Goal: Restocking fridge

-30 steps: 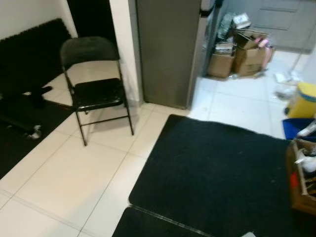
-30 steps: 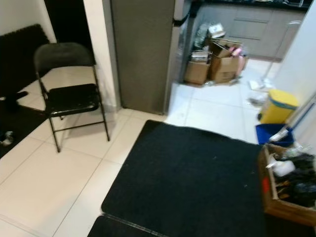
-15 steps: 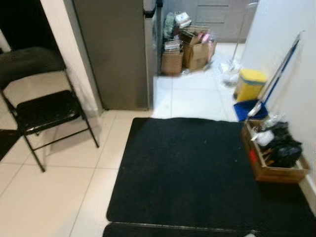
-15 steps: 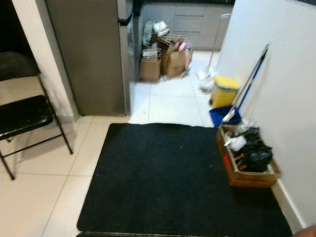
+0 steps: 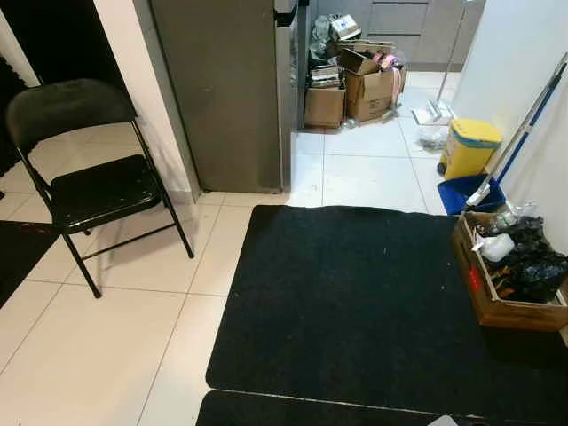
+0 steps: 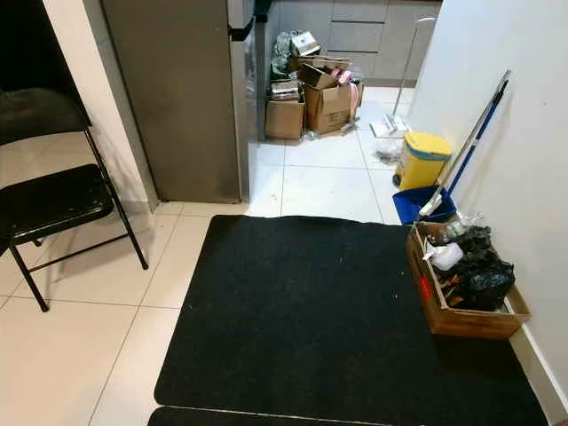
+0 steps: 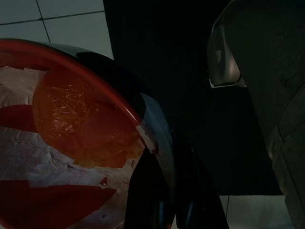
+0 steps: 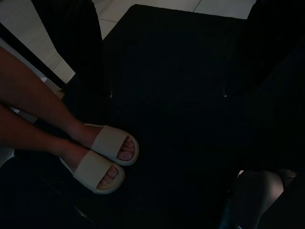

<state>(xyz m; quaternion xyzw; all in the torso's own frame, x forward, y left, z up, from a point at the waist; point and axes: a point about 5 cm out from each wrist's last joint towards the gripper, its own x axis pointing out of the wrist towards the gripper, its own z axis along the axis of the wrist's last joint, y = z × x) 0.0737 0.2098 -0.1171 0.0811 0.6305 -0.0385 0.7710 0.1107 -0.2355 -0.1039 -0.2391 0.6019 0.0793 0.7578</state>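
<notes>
Tall grey fridge (image 5: 232, 89) stands ahead, beyond the big black floor mat (image 5: 355, 302) on white tile. Black folding chair (image 5: 84, 173) to its left. Cardboard boxes (image 5: 351, 84) piled behind the fridge, yellow bin (image 5: 469, 146) and wooden crate (image 5: 501, 284) by the right wall. Left claw carries a round red-rimmed container with orange wrapped contents (image 7: 71, 129); its finger state unclear. Right wrist view: person's feet in white slides (image 8: 107, 157) on the mat; right claw state unclear.

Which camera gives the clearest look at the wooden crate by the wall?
The right eye view: the wooden crate sits whole against the wall, its contents visible. The left eye view shows it pressed against the picture's edge.
</notes>
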